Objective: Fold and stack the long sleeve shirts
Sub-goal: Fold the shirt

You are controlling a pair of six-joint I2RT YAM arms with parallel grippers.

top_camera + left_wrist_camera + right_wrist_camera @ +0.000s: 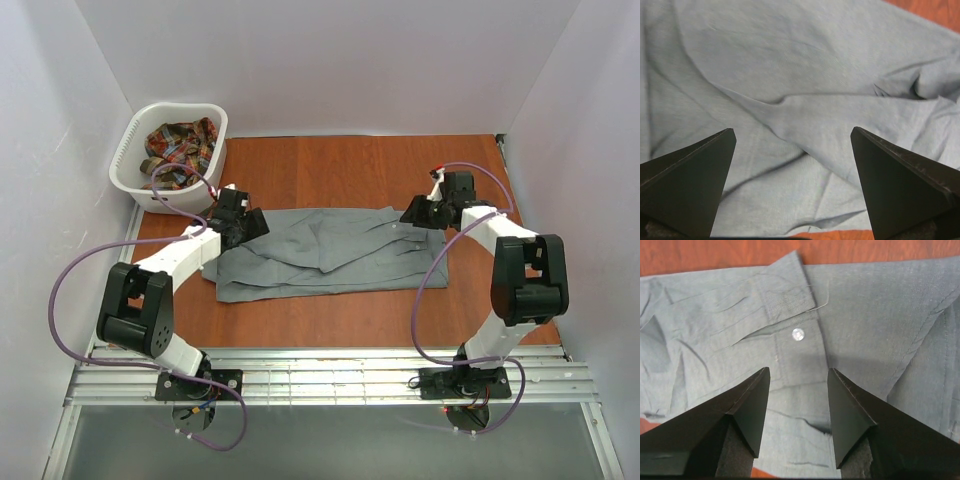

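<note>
**Mid-fold, grey shirt.** My two arms stand over the grey shirt (335, 250), which is spread lengthwise across the middle of the desk (330, 165), one arm at each end. The cloth lies in a long, rumpled band with its layers overlapping. I judge the fold part done: the sides and sleeves look brought in, but the ends are not yet brought together. The plaid shirt (180, 148) sits bunched in the basket (128, 178) at the far left corner, so I put the job in its first half.

The left tool (792, 131) hangs over the shirt's left end with its jaws wide apart. Its wrist view shows only creased grey cloth between them, and nothing is gripped. The right tool (798, 371) hovers over the right end, jaws partway apart and empty. It is aimed at a placket just below a cuff (785, 295) and a small pale button (798, 334). I cannot tell whether either tool's tips touch the cloth.

Next, as I read it, each tool needs to drop onto an edge at its end and pinch through all the layers. Then one end goes over the other. The risk is catching the top layer only, which would drag the fold open.
</note>
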